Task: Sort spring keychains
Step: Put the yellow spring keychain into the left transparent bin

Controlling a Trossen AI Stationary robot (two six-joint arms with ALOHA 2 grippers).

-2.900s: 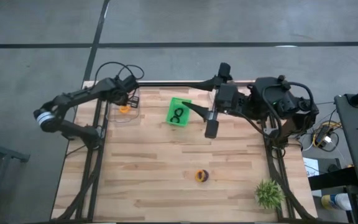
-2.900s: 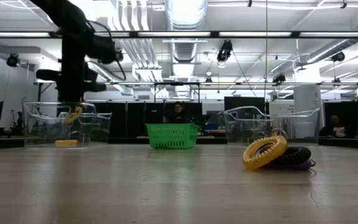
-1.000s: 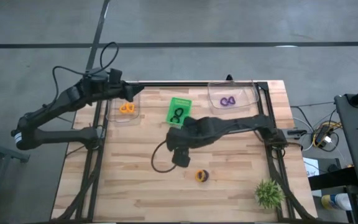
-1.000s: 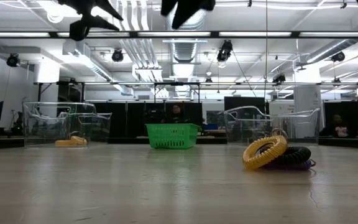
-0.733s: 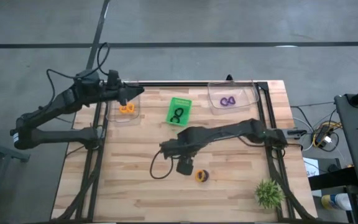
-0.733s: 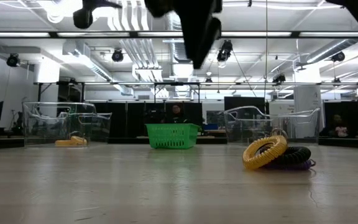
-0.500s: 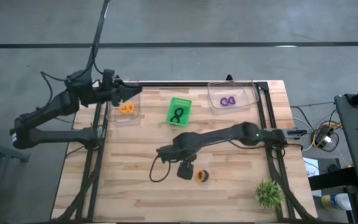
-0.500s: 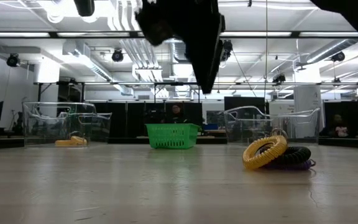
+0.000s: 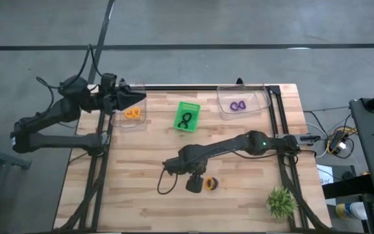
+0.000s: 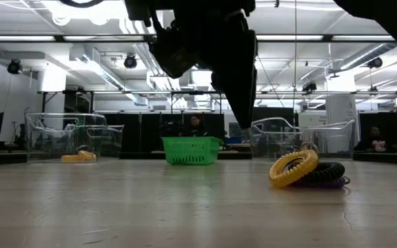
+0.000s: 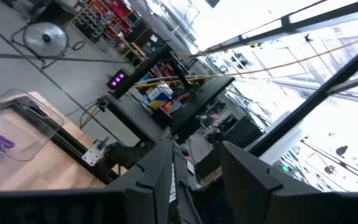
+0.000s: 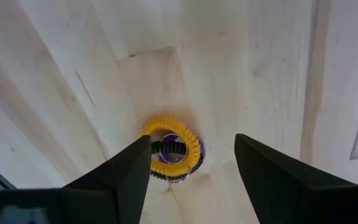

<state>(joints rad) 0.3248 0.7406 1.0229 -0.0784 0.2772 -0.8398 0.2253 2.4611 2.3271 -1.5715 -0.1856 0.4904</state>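
A small stack of spring keychains (image 9: 210,184), an orange coil leaning on a black and a purple one (image 10: 307,170), lies on the wooden table near its front. My right gripper (image 9: 193,184) hangs open just left of and above the stack, pointing down; in the right wrist view its fingers stand on either side of the stack (image 12: 171,149) without touching it. My left gripper (image 9: 135,97) is open and held about level in the air over the far left clear bin (image 9: 126,114), which holds orange keychains (image 9: 132,113).
A green basket (image 9: 187,117) with a black keychain stands at the far middle. A clear bin (image 9: 242,101) with a purple keychain sits far right. A spiky green plant (image 9: 281,201) stands at the near right corner. Bare wood surrounds the stack.
My right gripper has come down and toward the table's near edge, tipping from a slant to point nearly straight down beside the stack. My left gripper has risen a lot and tipped up to about level. The stack has not moved, but another orange keychain now lies in the far left bin.
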